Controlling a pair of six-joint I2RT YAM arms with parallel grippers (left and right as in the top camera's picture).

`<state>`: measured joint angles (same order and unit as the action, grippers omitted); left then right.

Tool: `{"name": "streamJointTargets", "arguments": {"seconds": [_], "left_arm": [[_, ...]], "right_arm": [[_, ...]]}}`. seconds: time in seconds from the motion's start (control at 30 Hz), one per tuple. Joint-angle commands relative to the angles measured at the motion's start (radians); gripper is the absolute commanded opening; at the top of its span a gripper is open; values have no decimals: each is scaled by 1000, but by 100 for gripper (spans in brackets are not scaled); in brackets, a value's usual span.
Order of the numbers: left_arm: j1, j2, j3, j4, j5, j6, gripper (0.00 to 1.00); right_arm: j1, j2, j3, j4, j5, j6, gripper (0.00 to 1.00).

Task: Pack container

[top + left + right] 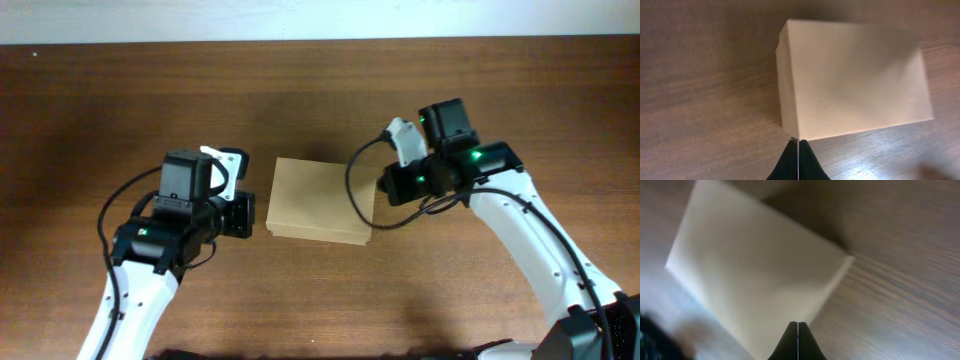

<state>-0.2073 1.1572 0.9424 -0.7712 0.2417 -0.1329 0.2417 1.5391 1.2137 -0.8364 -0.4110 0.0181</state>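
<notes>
The container is a plain tan cardboard box with its lid down, lying in the middle of the wooden table. It fills much of the left wrist view and the right wrist view. My left gripper is shut and empty, its tips at the box's near left corner. On the box's right side my right gripper is shut with nothing in it, and its tips hover over the lid near the right edge.
Brown wooden tabletop stretches all round the box. A pale wall strip runs along the far edge. The right arm's cable loops close to the box's right side.
</notes>
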Motion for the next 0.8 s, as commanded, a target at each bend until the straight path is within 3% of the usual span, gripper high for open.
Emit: {"name": "streamJointTargets", "arguments": {"seconds": [0.0,0.17,0.37,0.77], "left_arm": [[25,24,-41,3,-26,-36,2],[82,26,-107,54,-18,-74,2],[97,37,-206,209,97,-125,2],[96,203,-256,443,257,-187,2]], "right_arm": [[-51,-12,15,3,42,43,4],[-79,-10,15,3,42,43,4],[-79,20,13,4,43,43,4],[-79,69,13,8,57,43,4]]}}
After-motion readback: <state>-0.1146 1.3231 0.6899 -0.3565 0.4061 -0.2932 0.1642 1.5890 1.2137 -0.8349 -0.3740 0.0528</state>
